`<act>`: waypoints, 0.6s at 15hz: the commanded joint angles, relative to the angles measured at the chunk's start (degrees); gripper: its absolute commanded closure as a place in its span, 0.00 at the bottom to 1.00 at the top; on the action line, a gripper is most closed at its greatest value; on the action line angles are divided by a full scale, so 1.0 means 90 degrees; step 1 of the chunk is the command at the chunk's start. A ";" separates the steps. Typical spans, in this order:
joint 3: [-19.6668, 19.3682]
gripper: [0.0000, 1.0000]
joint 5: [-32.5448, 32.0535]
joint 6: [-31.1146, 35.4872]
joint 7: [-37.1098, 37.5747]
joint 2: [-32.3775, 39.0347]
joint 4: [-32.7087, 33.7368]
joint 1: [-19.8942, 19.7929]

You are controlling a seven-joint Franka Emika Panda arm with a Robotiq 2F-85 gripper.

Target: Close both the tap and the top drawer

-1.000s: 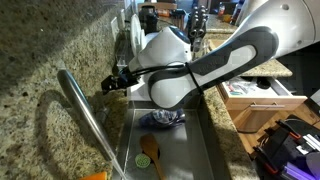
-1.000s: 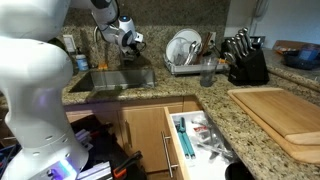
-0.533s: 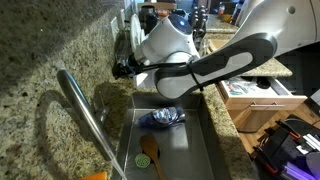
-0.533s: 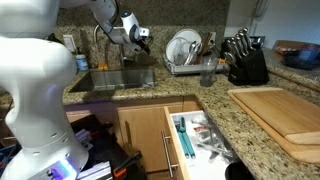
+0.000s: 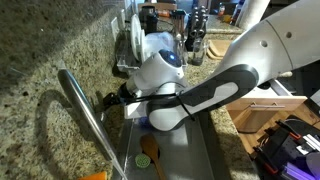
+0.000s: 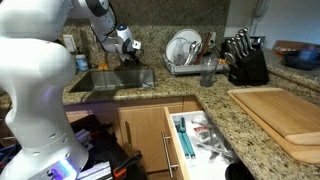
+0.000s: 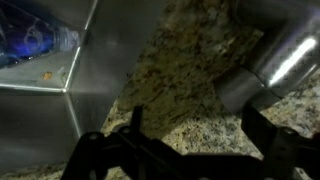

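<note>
The chrome tap curves over the sink beside the granite counter; its base shows in the wrist view and it also shows in an exterior view. My gripper is open and hovers just above the granite next to the tap's base, holding nothing. In the wrist view the two dark fingers frame bare granite, with the tap's base beyond the right finger. The top drawer stands pulled out, full of utensils; it also shows in an exterior view.
The steel sink holds a blue-patterned item and a wooden utensil. A dish rack, a knife block and a wooden cutting board stand on the counter.
My gripper has moved almost straight down toward the granite. The arm's body has swung lower over the sink. The drawer has not moved.
</note>
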 commanded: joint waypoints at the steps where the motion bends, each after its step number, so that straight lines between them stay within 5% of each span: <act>1: -0.0010 0.00 0.0101 0.0062 -0.0063 0.0079 0.0074 0.0013; 5: -0.0794 0.00 0.0195 0.1399 0.0371 0.0591 0.0489 0.0416; 6: -0.0479 0.00 0.0313 0.1358 0.0394 0.0642 0.0604 0.0196; 9: -0.0567 0.00 0.0157 0.1179 0.0283 0.0396 0.0262 0.0266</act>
